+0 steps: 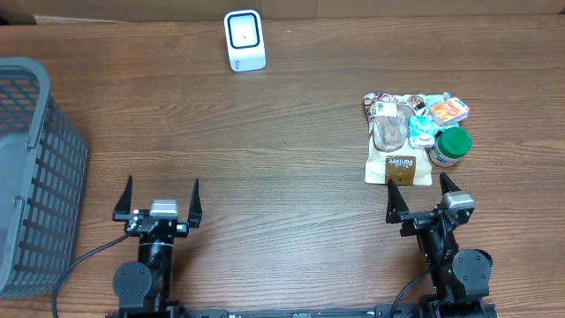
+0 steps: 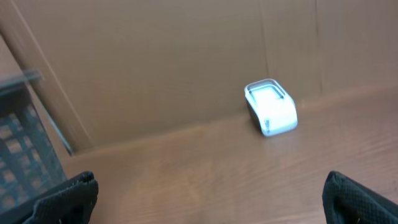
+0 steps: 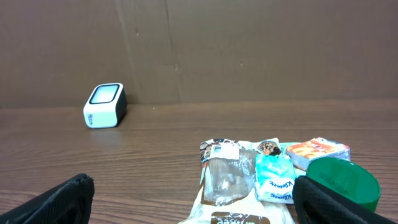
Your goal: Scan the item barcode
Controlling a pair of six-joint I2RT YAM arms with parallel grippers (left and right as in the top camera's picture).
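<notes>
Both arms are parking at the near edge of the table [image 1: 291, 177], and neither is carrying anything. The left gripper [image 1: 162, 185] is spreading its fingers [image 2: 65, 200] wide around bare wood. It is facing up the table towards the scanner [image 1: 244, 40], which is standing well apart from it at the far edge, against the cardboard wall. A grey basket [image 1: 35, 177] is standing off to that arm's left.

Over on the right, the right gripper [image 1: 417, 183] is also gaping wide, with nothing between its fingers [image 3: 59, 200]. The items are lying in a tight pile just ahead of it. A cream-white bag with a brown label [image 1: 399, 150] is lying flat, its near edge reaching just about to the fingertips (touching or not, I cannot tell). A green-lidded jar [image 1: 452, 146] is pressing against the bag's right side. A pale blue pouch [image 1: 422, 131] is resting on the bag's far right corner, and an orange packet [image 1: 448, 110] is lying beyond the jar. No barcode is readable from here.
</notes>
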